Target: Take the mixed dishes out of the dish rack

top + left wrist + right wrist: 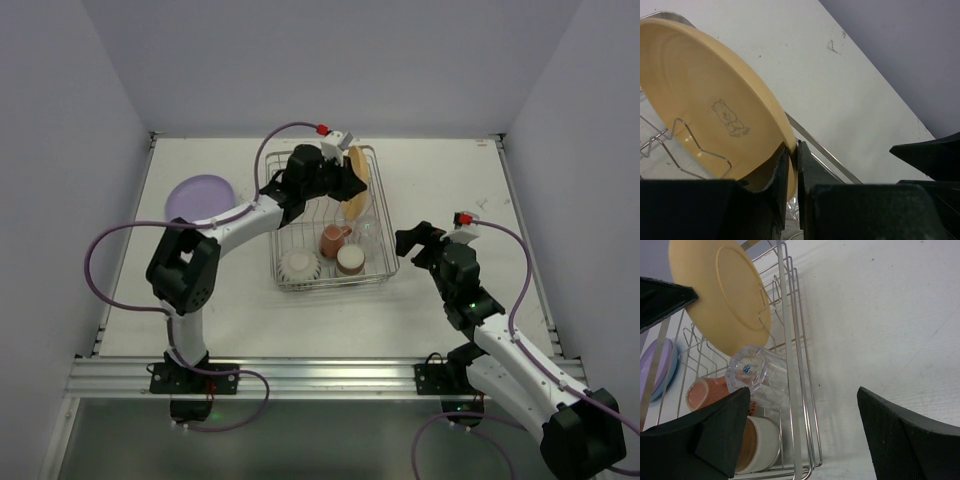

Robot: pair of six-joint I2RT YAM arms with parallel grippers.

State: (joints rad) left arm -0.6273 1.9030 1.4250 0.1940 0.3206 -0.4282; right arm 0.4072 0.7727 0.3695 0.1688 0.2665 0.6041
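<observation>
Now left fingers [781,185] pinching yellow-orange plate [705,85] rim, in dish rack [330,286]

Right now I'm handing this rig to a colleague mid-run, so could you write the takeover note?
Left gripper: shut on the rim of the yellow-orange plate, which stands on edge in the dish rack.
Right gripper: open, holding nothing, just right of the rack.
Done: the purple plate lies on the table left of the rack, on top of a blue plate.
Left: lift out the yellow-orange plate, then the white ribbed bowl, pink mug, clear glass and brown-and-cream cup, all in the rack.
</observation>
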